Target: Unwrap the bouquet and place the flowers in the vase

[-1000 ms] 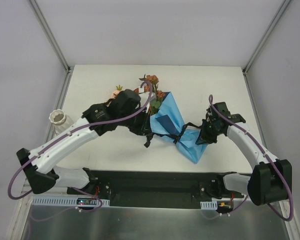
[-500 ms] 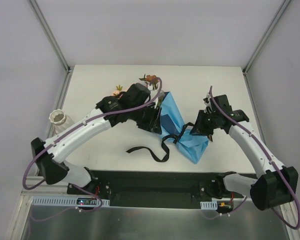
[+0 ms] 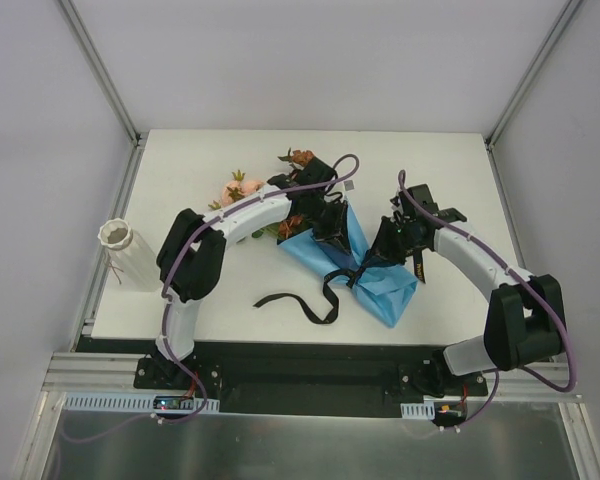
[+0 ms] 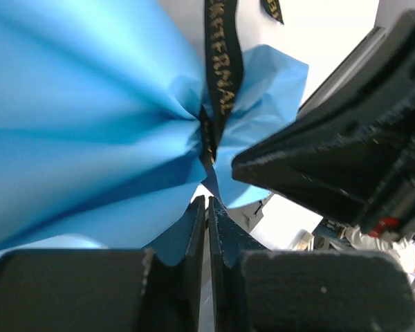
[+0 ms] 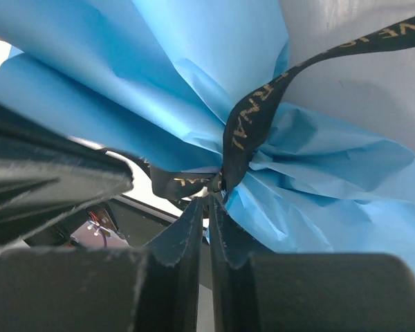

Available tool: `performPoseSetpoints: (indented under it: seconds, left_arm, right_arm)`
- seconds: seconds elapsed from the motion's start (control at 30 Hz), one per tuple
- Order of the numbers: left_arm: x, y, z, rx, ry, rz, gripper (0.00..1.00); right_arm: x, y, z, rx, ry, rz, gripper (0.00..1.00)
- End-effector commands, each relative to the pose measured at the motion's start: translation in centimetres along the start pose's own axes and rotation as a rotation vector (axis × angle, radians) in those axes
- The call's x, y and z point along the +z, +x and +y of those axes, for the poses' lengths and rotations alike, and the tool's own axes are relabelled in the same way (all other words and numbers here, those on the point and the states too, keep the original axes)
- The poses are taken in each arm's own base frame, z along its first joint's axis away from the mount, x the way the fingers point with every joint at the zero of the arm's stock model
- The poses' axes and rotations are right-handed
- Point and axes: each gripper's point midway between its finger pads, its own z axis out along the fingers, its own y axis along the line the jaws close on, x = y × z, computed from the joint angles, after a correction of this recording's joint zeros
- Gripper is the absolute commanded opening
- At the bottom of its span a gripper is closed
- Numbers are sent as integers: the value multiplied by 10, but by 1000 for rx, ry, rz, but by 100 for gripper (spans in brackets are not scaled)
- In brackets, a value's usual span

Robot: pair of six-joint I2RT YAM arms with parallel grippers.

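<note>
Blue paper (image 3: 380, 285) wrapping flowers (image 3: 242, 189), white vase (image 3: 126, 256) apart

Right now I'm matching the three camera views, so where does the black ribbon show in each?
Top external: black ribbon trails lower centre, left from the blue paper.
Left wrist: upper centre, running down into the paper's pinch.
Right wrist: centre, slanting from the upper right.
Shared landmark: the blue paper's pinched waist.

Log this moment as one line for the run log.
step: unwrapping bouquet | left gripper: shut, empty | right gripper: shut on black ribbon | flowers: on table | vase: without flowers
</note>
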Motion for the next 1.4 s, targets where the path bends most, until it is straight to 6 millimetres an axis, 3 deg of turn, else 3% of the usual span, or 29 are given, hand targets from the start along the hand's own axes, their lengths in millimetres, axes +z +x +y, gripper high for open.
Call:
performPoseSetpoints:
  seconds: [0.0,0.17,0.53,1.1,1.37]
  left_arm:
    - [-7,-27,-2,-2,54,-38,3]
    - [3,-30,19,-23,42,-15,2]
    - [19,-25,36,-43,30,26,2]
    - [17,-18,34,-51,43,43,1]
    - [15,-18,31,-41,52,43,0]
  right_arm:
    - [3,0,8,13,-41,-7,11]
    - [10,5,8,26,-43,26,12]
    - [9,26,6,12,-36,52,14]
    - [35,15,6,60,-3,50,17]
    - [31,19,0,31,73,21,17]
